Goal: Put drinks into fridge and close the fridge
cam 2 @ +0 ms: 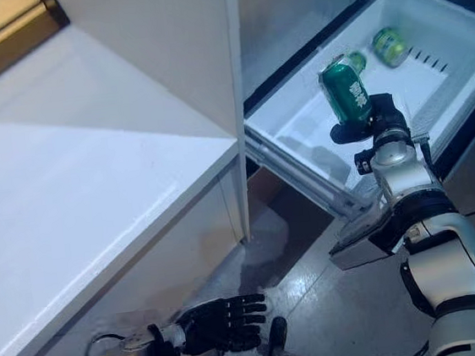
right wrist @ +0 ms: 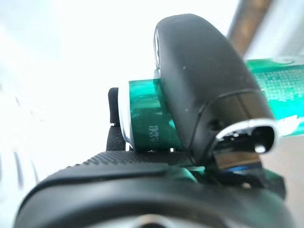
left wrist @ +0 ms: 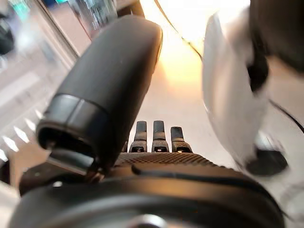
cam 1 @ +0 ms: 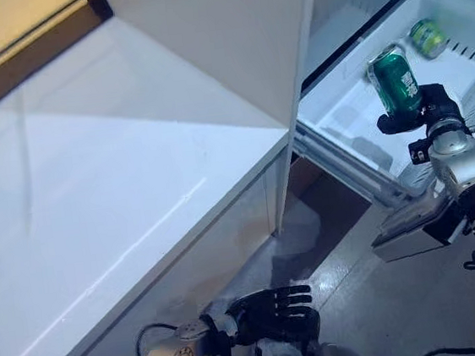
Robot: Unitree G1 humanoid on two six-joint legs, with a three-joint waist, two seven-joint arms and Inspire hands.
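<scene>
My right hand (cam 1: pixel 434 106) is shut on a dark green can (cam 1: pixel 396 81) and holds it upright over the white fridge drawer (cam 1: pixel 343 90), which stands pulled out. The can also shows in the right wrist view (right wrist: pixel 147 121), with the thumb (right wrist: pixel 209 85) curled across it. A lighter green can (cam 1: pixel 428 38) lies on its side at the back of the drawer. My left hand (cam 1: pixel 273 314) hangs low near the floor, empty, with its fingers straight; its thumb shows in the left wrist view (left wrist: pixel 107 90).
A white counter (cam 1: pixel 93 176) fills the left half. The white side panel (cam 1: pixel 231 34) of the cabinet stands between the counter and the drawer. Grey floor (cam 1: pixel 361 301) lies below the drawer.
</scene>
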